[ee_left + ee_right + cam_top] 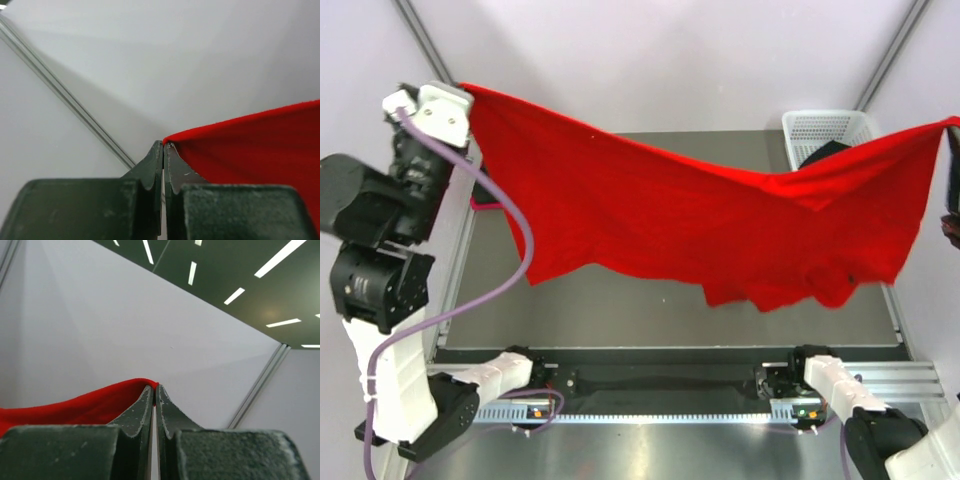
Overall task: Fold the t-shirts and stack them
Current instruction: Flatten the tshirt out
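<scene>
Spreading step: red shirt (700, 220) hung above tabletop (620, 300).
Jaws clamped on corners, 10 and 2 o'clock; next: lay flat.

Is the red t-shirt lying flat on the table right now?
No, the red t-shirt hangs in the air, stretched between the left gripper and right gripper, sagging above the table.

Left arm (380, 250): white links between rounded black joint housings.
Cable (525, 245): lilac, thin, running along the left arm.
Right arm (835, 380): white links, black joints.
Left gripper (164, 145): dark grey-green fingers, scalloped inner edges, pale scuffs.
Right gripper (154, 387): matching dark, scuffed fingers.
</scene>
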`<action>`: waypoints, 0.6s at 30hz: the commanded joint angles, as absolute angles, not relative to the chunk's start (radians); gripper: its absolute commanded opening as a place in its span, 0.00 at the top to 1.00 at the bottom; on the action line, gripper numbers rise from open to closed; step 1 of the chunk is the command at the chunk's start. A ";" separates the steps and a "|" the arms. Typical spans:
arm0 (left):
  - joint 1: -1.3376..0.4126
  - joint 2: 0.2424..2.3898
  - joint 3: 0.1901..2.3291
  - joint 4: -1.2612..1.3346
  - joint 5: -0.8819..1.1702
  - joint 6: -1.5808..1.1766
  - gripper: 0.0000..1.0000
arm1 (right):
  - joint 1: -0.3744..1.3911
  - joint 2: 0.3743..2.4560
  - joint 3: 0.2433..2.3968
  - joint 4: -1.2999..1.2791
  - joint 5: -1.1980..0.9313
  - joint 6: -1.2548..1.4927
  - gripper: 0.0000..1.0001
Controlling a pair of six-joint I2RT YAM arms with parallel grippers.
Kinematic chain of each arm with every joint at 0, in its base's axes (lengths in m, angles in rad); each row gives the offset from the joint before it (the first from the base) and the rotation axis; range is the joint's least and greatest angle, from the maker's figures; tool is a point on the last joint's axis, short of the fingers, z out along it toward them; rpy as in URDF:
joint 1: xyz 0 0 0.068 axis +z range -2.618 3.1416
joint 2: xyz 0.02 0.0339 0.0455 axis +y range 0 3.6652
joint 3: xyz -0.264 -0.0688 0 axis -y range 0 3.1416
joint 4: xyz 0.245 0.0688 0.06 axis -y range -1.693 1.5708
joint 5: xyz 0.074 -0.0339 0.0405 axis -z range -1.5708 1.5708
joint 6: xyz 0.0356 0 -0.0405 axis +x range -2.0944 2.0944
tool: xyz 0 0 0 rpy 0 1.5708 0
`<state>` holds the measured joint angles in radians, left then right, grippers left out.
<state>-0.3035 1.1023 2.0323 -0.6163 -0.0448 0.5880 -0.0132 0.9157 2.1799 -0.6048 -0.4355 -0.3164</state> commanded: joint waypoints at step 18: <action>-0.267 1.156 1.352 -0.382 -0.114 0.710 1.00 | -0.008 1.095 1.497 -0.307 -0.394 -0.495 1.00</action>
<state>-0.2794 1.1046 1.4319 -0.4900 -0.0959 0.6605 -0.0128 1.0317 1.5791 -0.4076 -0.3958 -0.4198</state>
